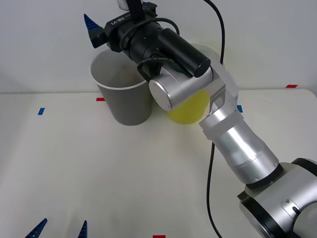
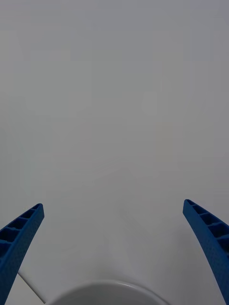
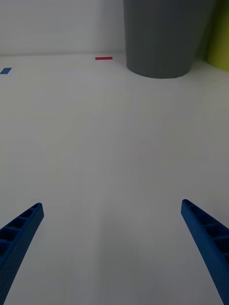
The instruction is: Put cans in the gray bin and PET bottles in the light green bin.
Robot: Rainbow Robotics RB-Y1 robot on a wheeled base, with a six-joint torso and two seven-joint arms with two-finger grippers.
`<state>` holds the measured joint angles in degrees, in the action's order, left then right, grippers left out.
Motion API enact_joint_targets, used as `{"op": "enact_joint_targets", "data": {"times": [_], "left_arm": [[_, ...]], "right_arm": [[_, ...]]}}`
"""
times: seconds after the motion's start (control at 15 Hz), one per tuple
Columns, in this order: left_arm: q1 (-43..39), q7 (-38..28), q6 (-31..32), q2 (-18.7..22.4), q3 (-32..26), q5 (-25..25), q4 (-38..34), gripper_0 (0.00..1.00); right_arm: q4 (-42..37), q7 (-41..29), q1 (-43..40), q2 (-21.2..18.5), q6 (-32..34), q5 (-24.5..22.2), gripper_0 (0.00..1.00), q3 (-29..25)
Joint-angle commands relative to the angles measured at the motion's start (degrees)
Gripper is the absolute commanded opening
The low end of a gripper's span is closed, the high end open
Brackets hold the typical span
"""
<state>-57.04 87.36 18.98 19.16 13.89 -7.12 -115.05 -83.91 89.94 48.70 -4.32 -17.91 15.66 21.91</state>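
I have the right end effector [image 1: 106, 25] reached out above the mouth of the large dark gray tapered cup-shaped bin with a white rim [image 1: 124, 101]; its blue ribbed fingers [image 2: 21, 233] stand wide apart with nothing between them, and its wrist view looks past the rim [image 2: 107, 288] at a blank pale wall. The left end effector [image 3: 112, 252] waits low at the near edge of the white surface [image 1: 99, 173], fingers equally spread and empty, facing the gray bin from well back.

The slim red drink can is not anywhere I can make out; the inside of the gray bin shows a faint brownish smudge low on its white wall, too vague for me to call. If the can lies in there, I judge this item sorted.

On handling, going by what such a can is: thin metal, light, smooth and a bit slippery, easily dented, so I would pinch it across the middle of the body with modest force, not at the rim or pull-tab.

The large yellow-green tapered cup-shaped bin [image 1: 190, 109] stands just beside the gray one, touching or nearly so, mostly hidden behind my right arm. Both look like rigid matte plastic, narrowing toward the base, probably light enough to tip if I knock a rim, so I'd keep clear of them
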Motion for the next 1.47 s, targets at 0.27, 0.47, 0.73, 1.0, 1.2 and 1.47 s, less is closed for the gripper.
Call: {"op": "enact_joint_targets", "data": {"times": [0.27, 0.47, 0.73, 1.0, 1.2, 1.47], "left_arm": [[0.0, 0.0, 0.0, 0.0, 0.0, 0.0, 0.0, 1.0], [0.0, 0.0, 0.0, 0.0, 0.0, 0.0, 0.0, 1.0], [0.0, 0.0, 0.0, 0.0, 0.0, 0.0, 0.0, 1.0], [0.0, 0.0, 0.0, 0.0, 0.0, 0.0, 0.0, 1.0], [0.0, 0.0, 0.0, 0.0, 0.0, 0.0, 0.0, 1.0], [0.0, 0.0, 0.0, 0.0, 0.0, 0.0, 0.0, 1.0]], "right_arm": [[-21.8, 1.3, -5.5, -8.8, -20.8, 9.0, 1.0, -6.4], [-31.1, 1.6, -13.8, -14.2, -20.8, 12.6, 1.0, -10.7], [-45.3, 0.8, -29.9, -20.3, -20.9, 12.5, 1.0, -19.9], [-55.8, -0.4, -44.4, -22.3, -20.1, 11.9, 1.0, -29.0], [-58.3, -1.0, -55.6, -22.3, -12.2, 11.6, 1.0, -32.9], [-58.3, -1.4, -66.1, -20.7, -5.4, 9.8, 1.0, -34.0]]}}
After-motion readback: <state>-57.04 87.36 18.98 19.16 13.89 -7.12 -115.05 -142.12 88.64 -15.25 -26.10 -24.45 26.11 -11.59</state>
